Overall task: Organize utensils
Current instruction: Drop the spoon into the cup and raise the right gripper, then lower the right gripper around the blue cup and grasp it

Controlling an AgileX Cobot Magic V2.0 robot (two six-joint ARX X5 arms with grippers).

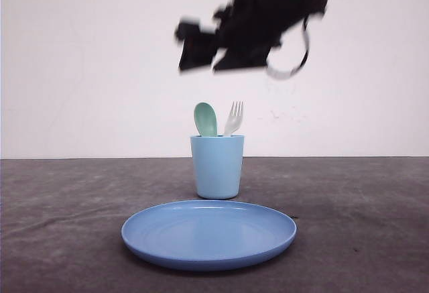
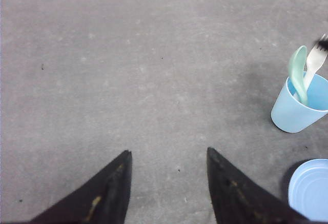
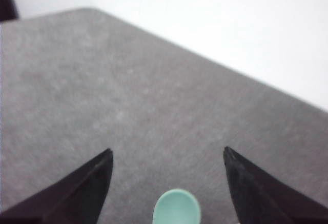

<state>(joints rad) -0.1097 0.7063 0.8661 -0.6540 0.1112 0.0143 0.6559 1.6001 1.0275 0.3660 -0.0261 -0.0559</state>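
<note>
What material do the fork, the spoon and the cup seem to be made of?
Fork: probably plastic; opaque white, thick tines, no metallic shine.
Spoon: likely plastic as well; even pale mint colour, matte bowl.
Cup: looks like plastic or melamine; uniform light blue, smooth wall with a soft sheen. The pictures cannot settle which.

The mint-green spoon (image 1: 206, 119) and the white four-tined fork (image 1: 234, 118) stand upright side by side in the cup (image 1: 217, 167), heads up above its rim.

My right gripper (image 3: 168, 155) hangs high, jaws spread wide; left gripper (image 2: 169, 155) low, also spread, holding nothing.
</note>
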